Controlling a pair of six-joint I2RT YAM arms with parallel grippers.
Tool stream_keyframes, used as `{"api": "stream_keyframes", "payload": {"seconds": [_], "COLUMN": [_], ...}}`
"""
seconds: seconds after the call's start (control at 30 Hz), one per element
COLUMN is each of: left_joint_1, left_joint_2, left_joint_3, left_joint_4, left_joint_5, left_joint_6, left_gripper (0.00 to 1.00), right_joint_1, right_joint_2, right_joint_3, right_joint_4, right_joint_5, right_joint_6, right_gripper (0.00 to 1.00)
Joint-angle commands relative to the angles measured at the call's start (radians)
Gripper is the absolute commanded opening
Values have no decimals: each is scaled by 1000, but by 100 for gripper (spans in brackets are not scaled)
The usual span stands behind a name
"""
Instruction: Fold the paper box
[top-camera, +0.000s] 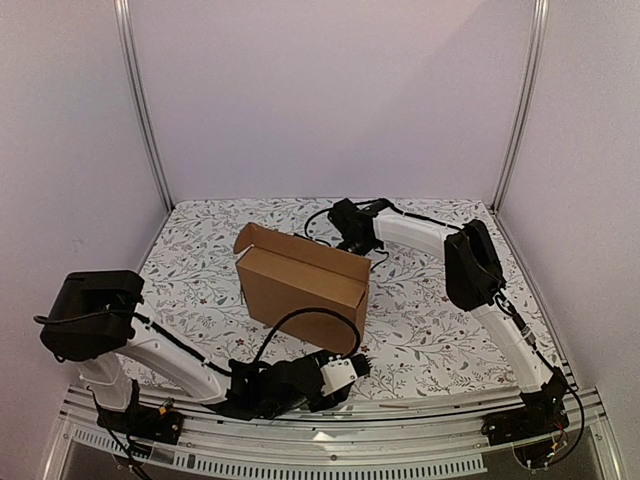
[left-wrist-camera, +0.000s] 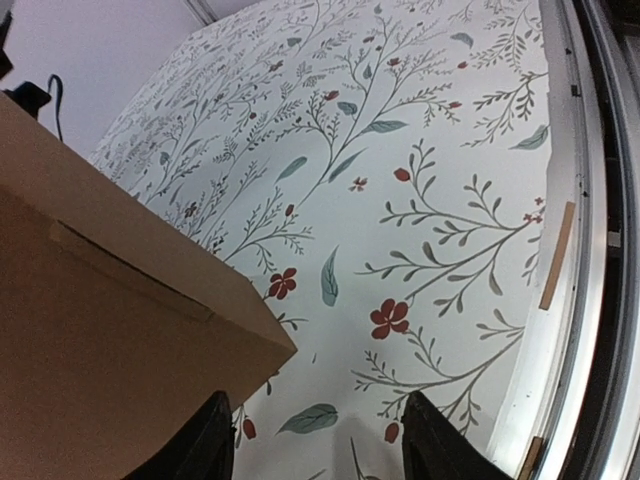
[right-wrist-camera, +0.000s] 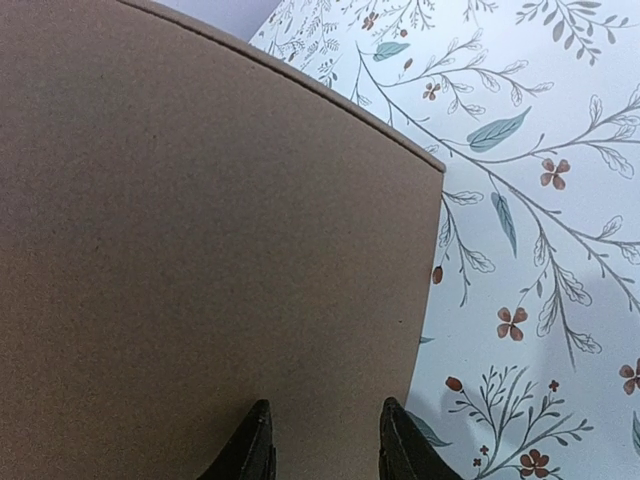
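Observation:
The paper box (top-camera: 300, 290) is plain brown cardboard, standing in the middle of the floral table with its lid flap (top-camera: 300, 248) raised along the back. My left gripper (top-camera: 358, 364) lies low by the box's near right corner. In its wrist view the box (left-wrist-camera: 100, 330) fills the left side, and the gripper (left-wrist-camera: 320, 452) is open with only tablecloth between its fingers. My right gripper (top-camera: 356, 238) is behind the raised flap. In its wrist view both fingers stand apart, open, over the flat cardboard face (right-wrist-camera: 200, 220), gripper (right-wrist-camera: 325, 448) holding nothing.
A metal rail (left-wrist-camera: 580, 200) runs along the table's near edge, with a strip of brown tape (left-wrist-camera: 557, 255) on it. White walls and upright posts (top-camera: 145, 110) close in the back and sides. A black cable (top-camera: 300, 318) loops over the box's front.

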Motion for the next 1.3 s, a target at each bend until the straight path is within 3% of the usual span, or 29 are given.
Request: {"api": "stream_keyframes", "payload": {"seconds": [0.0, 0.43, 0.7, 1.17, 1.27], "left_joint_1": [-12, 7, 74, 145, 150], "left_joint_2": [15, 54, 132, 252, 277], "left_joint_3": [2, 4, 72, 166, 190], "left_joint_4": [15, -9, 87, 171, 179], "left_joint_5": [-23, -84, -7, 73, 91], "left_joint_6": [0, 15, 94, 133, 137], "left_gripper": [57, 58, 58, 58, 58], "right_joint_1": [9, 63, 57, -12, -66], "right_joint_2": [26, 74, 68, 60, 61], "right_joint_3": [19, 62, 63, 64, 63], "right_joint_4": [7, 6, 6, 35, 128], "right_joint_5": [-26, -25, -6, 87, 47], "right_joint_6": [-14, -4, -6, -16, 93], "right_gripper": [35, 36, 37, 42, 44]}}
